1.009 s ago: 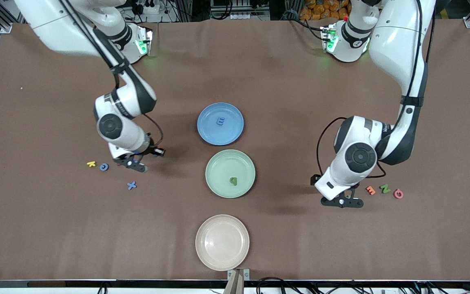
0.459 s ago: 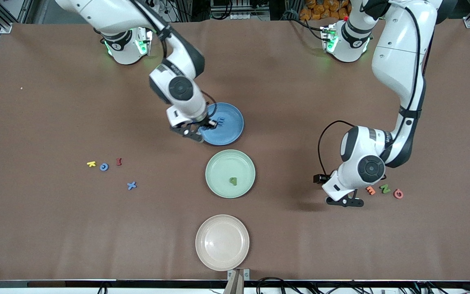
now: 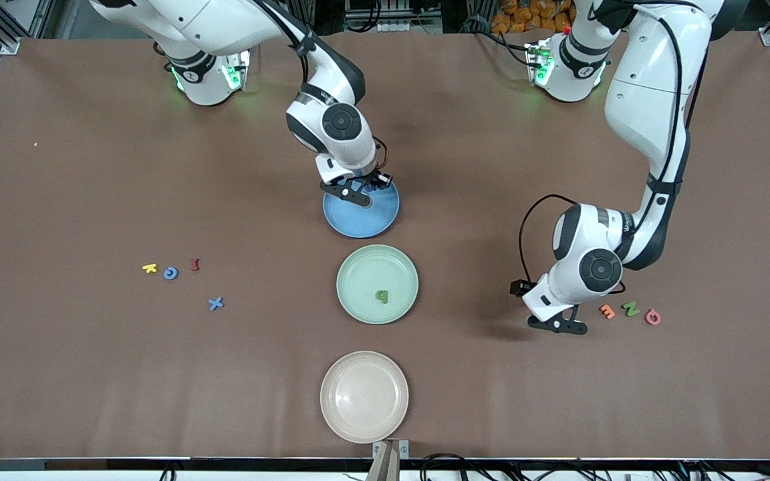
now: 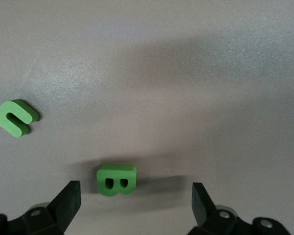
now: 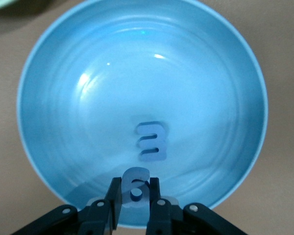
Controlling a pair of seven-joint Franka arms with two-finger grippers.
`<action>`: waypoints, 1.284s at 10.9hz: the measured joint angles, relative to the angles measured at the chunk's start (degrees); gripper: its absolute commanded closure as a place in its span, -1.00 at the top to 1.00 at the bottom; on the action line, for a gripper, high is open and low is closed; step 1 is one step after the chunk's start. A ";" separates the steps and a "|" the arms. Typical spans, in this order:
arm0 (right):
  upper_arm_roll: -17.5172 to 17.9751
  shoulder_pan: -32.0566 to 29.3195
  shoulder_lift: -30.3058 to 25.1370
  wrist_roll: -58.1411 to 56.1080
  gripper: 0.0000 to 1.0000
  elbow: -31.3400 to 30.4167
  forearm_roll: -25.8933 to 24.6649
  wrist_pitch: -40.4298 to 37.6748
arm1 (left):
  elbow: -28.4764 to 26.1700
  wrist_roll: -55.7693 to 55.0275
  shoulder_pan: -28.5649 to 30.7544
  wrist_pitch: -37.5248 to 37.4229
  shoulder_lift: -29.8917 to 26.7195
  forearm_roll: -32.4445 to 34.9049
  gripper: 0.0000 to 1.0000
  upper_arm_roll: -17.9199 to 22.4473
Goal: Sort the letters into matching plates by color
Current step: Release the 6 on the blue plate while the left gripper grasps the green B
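Right now the right gripper (image 3: 356,194) hangs over the blue plate (image 3: 377,217), at the rim nearest the robots' bases, fingers pinched tight on a small blue letter (image 5: 135,186) that looks like a 6 or a 9. In the right wrist view the piece sits upright between the fingertips, directly above the plate floor and just inside the rim, with another blue letter (image 5: 152,141) already lying flat near the plate's middle. So the relation that matters: held piece is straight over the plate, clear of the resting letter, nothing in between. My read is that opening the fingers here should drop it in; risk is it lands on edge near the rim and rolls out. Left gripper (image 3: 557,325) is low over bare table toward the left arm's end, fingers spread wide and empty. Its wrist view shows a green B-shaped letter (image 4: 116,179) on the table between the open fingers, closer to one finger than the other, and a second green letter (image 4: 15,117) well off to the side. The left arm is plainly the nearer one for those. The pale green plate (image 3: 358,304) sits just nearer the front camera than the blue one and holds one green letter (image 3: 382,295). Loose letters on the right arm's side: a blue c (image 3: 170,272) and a blue x (image 3: 216,303) remain unsorted.
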 measured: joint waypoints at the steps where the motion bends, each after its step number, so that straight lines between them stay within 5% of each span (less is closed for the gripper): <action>1: -0.13 -0.04 0.90 0.42 -1.00 0.02 -1.22 0.26 | -0.04 0.45 0.07 0.11 0.00 0.00 1.00 0.01; 4: -0.34 -0.30 1.85 1.27 -0.85 0.13 -3.18 0.56 | -0.21 1.16 0.17 1.18 0.00 0.17 1.00 0.04; 5: -0.39 -0.46 1.86 1.28 -0.09 0.15 -3.29 0.56 | -0.30 1.40 0.18 1.37 0.00 0.27 1.00 0.06; 6: -0.51 -0.69 1.90 1.30 0.47 0.15 -3.34 0.56 | -0.50 2.08 0.23 1.74 0.00 0.28 -0.09 0.08; 7: -0.61 -1.06 2.01 1.33 0.67 0.15 -3.35 0.56 | -0.71 2.42 0.35 2.07 0.00 0.28 -0.99 0.10; 9: -0.63 -1.79 2.19 1.33 0.95 0.23 -3.42 0.48 | -1.07 2.58 0.49 2.42 0.00 0.29 -1.00 0.11; 14: -0.63 -5.96 0.46 -4.01 0.56 4.59 -3.70 -5.96 | -1.96 2.18 0.55 4.18 -0.59 0.41 -1.00 0.26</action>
